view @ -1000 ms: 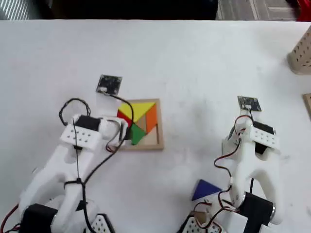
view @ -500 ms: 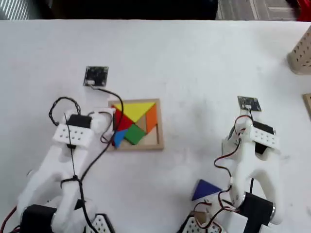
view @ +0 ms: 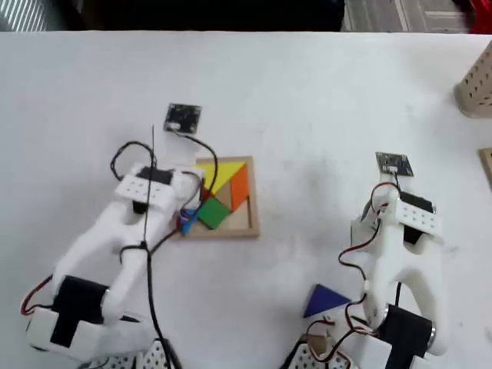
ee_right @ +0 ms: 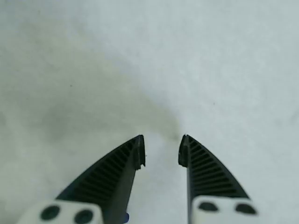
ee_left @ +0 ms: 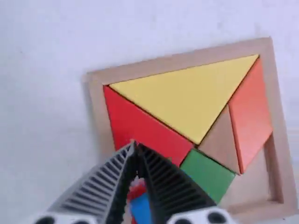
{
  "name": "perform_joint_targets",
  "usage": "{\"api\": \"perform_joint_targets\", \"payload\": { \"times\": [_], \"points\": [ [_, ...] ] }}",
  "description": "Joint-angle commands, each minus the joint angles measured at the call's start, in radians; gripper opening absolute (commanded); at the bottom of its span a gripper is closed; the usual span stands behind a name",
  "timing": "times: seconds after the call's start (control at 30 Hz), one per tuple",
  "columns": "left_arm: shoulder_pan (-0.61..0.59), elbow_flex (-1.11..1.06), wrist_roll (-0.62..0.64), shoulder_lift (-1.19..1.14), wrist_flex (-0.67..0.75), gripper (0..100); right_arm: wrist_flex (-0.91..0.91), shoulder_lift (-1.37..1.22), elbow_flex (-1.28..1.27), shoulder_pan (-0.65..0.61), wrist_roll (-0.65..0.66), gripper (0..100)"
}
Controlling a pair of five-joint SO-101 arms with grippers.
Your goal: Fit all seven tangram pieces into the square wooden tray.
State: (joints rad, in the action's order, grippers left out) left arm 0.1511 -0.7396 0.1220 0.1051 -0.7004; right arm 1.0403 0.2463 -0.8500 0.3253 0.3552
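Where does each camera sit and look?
High view: above the table, looking down on the left arm, right arm and tray.
Left wrist view: on that wrist, past the shut left gripper onto the tray.
Right wrist view: on that wrist, past the open right gripper onto the table.
Shared: the tray, high and left wrist.

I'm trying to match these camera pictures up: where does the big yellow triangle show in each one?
High view: yellow triangle in the far half of the wooden tray, left of the table's centre.
Left wrist view: yellow triangle between the red piece and the tray's rim.
Right wrist view: that camera faces white tabletop.
Shared landmark: the orange piece touching the triangle.
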Motion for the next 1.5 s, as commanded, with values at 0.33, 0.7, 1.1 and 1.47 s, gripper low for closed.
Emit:
{"api": "perform_joint_targets", "payload": {
  "times": [0.33, 0.7, 1.1, 1.47],
  "points": [
    [0.162, -0.078, -0.011, -0.001, -0.002, 2, -0.01, 0.001, 0.005, -0.005, 0.014, 13.0],
    [0.242, -0.087, -0.012, 0.101, -0.087, 2, -0.01, 0.001, 0.005, -0.005, 0.014, 13.0],
    [0.116, -0.301, -0.153, 0.501, -0.129, 2, -0.01, 0.001, 0.005, -0.007, 0.014, 13.0],
    [0.081, -0.427, -0.16, 0.559, -0.141, 2, -0.01, 0.001, 0.005, -0.024, 0.014, 13.0]
  ]
}}
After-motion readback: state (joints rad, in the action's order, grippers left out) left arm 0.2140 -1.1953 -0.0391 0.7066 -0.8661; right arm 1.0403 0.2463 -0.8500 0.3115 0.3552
